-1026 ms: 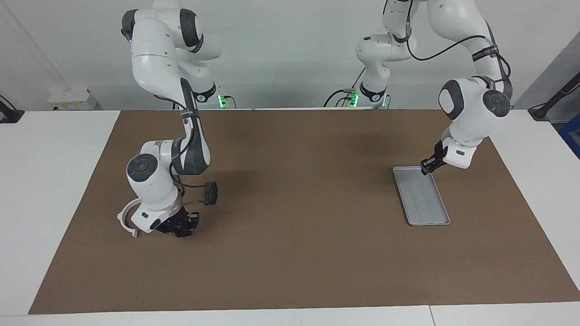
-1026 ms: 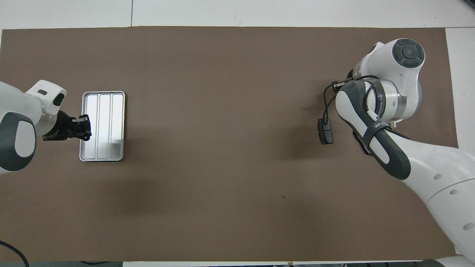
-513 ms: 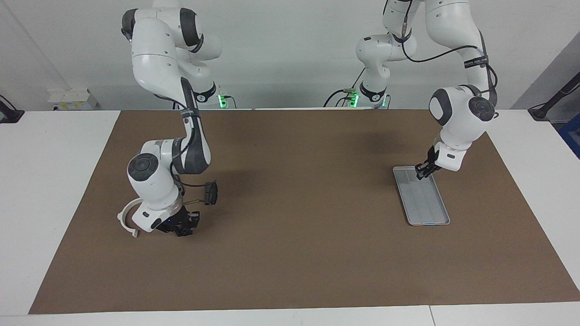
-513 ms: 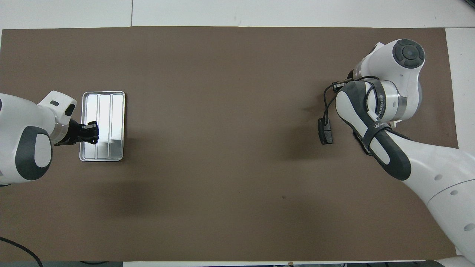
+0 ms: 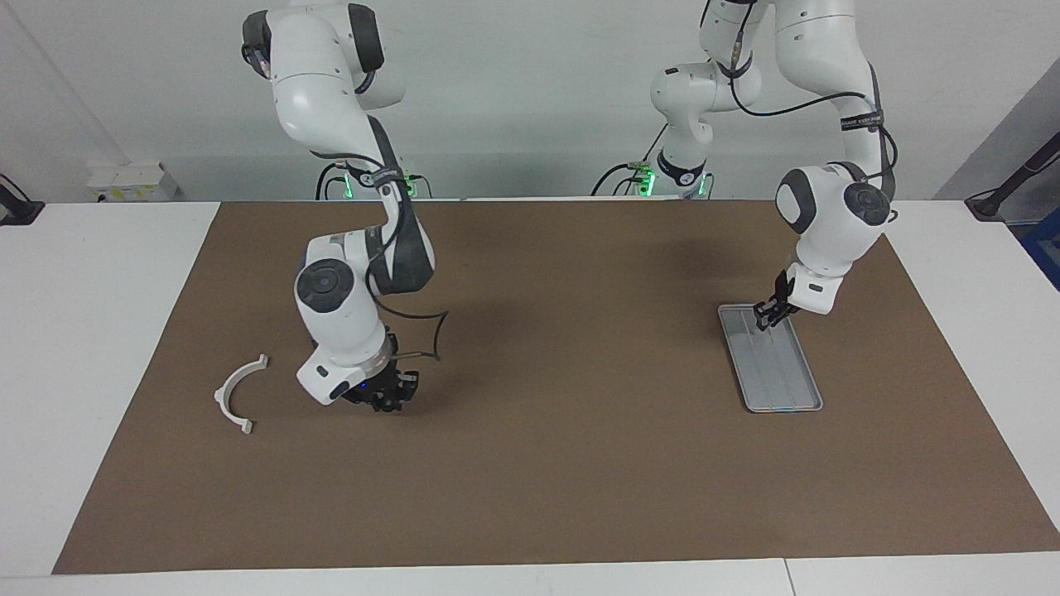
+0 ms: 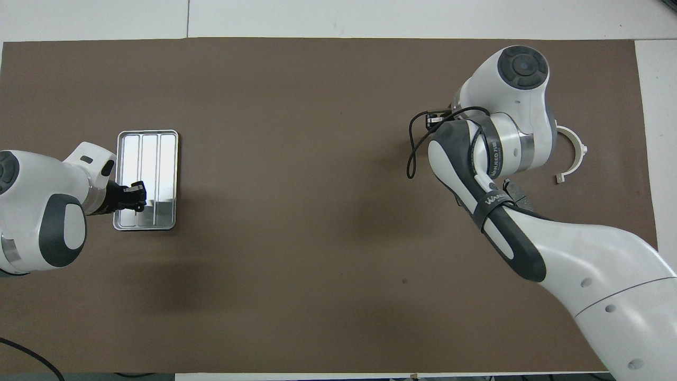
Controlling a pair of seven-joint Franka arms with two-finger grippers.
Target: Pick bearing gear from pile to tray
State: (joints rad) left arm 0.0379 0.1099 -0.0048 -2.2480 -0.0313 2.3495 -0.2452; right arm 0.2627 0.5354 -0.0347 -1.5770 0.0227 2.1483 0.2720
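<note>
Lengthwise, tray (image 5: 778,372) runs away from robots, ridges along it.

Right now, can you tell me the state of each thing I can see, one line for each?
tray: flat on the mat, nothing seen in it.
white half-ring: lying flat, untouched, toward the right arm's end.
left claw: shut, over the tray's end nearer the robots.
right claw: low over the mat beside the half-ring; whether it holds a part cannot be told.
</note>
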